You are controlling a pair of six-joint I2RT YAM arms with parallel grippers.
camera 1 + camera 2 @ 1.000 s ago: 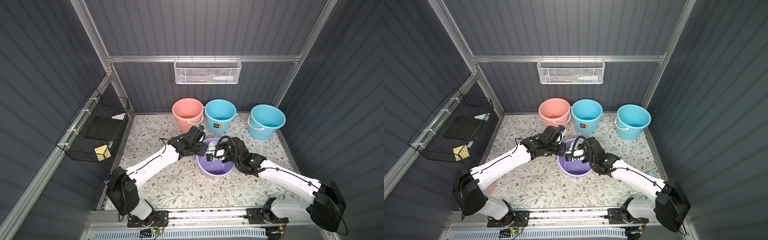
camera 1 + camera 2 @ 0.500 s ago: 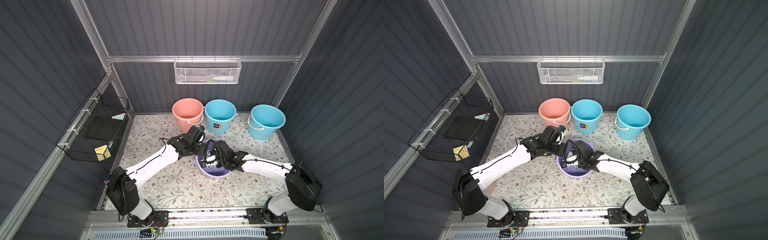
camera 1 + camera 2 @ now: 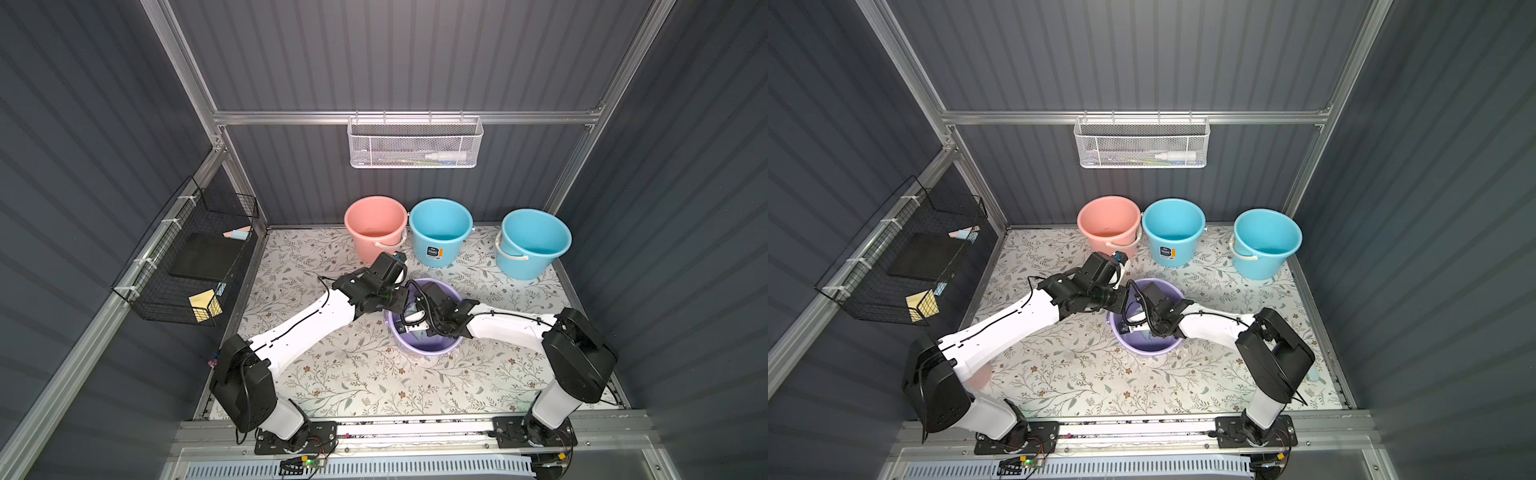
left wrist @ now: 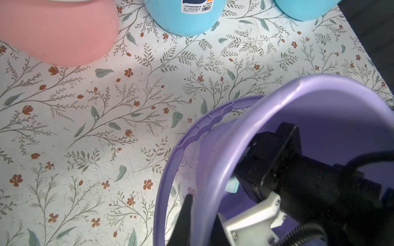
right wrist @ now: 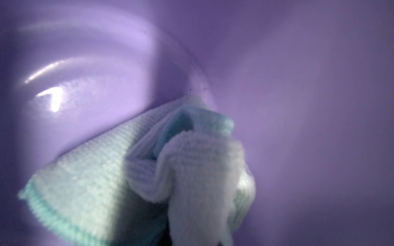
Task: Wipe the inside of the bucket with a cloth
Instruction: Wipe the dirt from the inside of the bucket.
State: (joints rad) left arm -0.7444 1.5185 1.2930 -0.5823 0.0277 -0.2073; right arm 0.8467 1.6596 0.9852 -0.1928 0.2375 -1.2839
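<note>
Right wrist view: bunched cloth hides part of the bucket.

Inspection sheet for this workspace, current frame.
Surface: floral mat, flat.
Job's things: purple bucket mid-mat; cloth inside it.
Clutter: pink bucket, two blue buckets along the back edge.
Grippers: left gripper shut on the bucket rim; right gripper shut on the cloth, inside the bucket.
Cables: black cable looped at the right wrist, over the bucket.
Surroundings: white mesh basket on back wall; black wire basket on side wall.
</note>
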